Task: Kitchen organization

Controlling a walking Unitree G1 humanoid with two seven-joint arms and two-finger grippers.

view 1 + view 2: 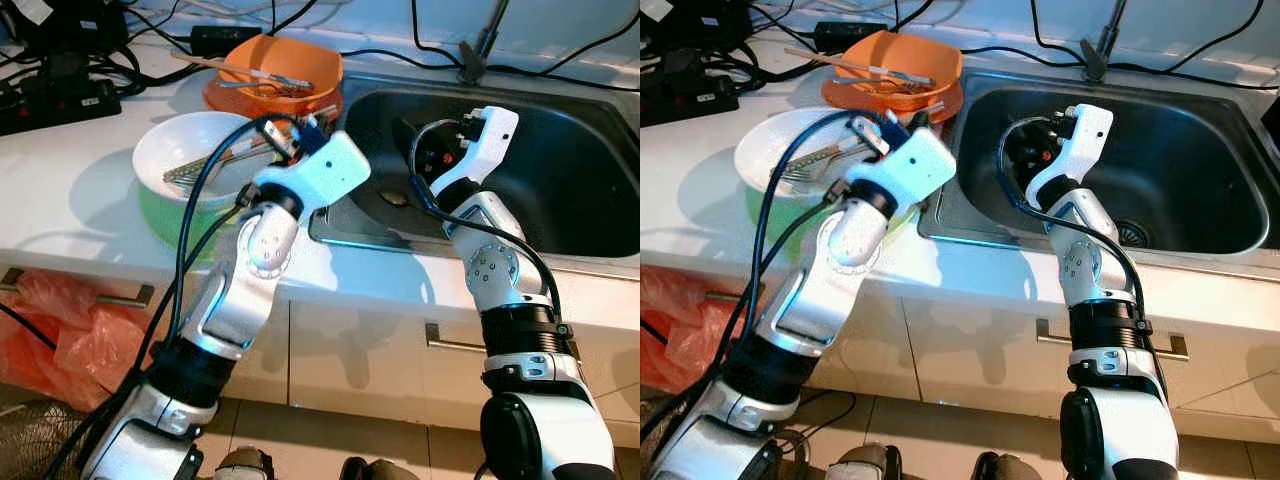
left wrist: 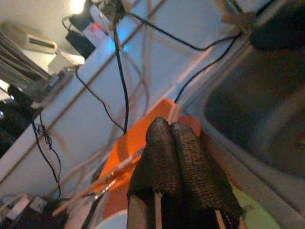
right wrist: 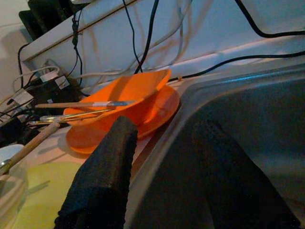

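A white tabletop [image 1: 90, 190] runs along the wall, with a steel sink [image 1: 560, 190] sunk into its right part. On the tabletop just left of the sink stands an orange bowl [image 1: 300, 65] on an orange plate [image 3: 159, 114], with chopsticks [image 3: 78, 104] and cutlery lying across the bowl, their long axis running left to right. Nearer, to the left, a white bowl [image 1: 175, 150] with a metal utensil in it sits on a green plate [image 1: 165, 220].

The left pincer [image 2: 171, 157], its two black fingers pressed together and holding nothing, hovers above the near rim of the orange bowl, between it and the white bowl. The orange bowl lies just beyond it, to the far side.

The right pincer [image 3: 167, 162], fingers spread wide and empty, sits low at the sink's left edge. The orange bowl lies to its left and farther off.

By this layout, the left arm looks nearer to the orange bowl.
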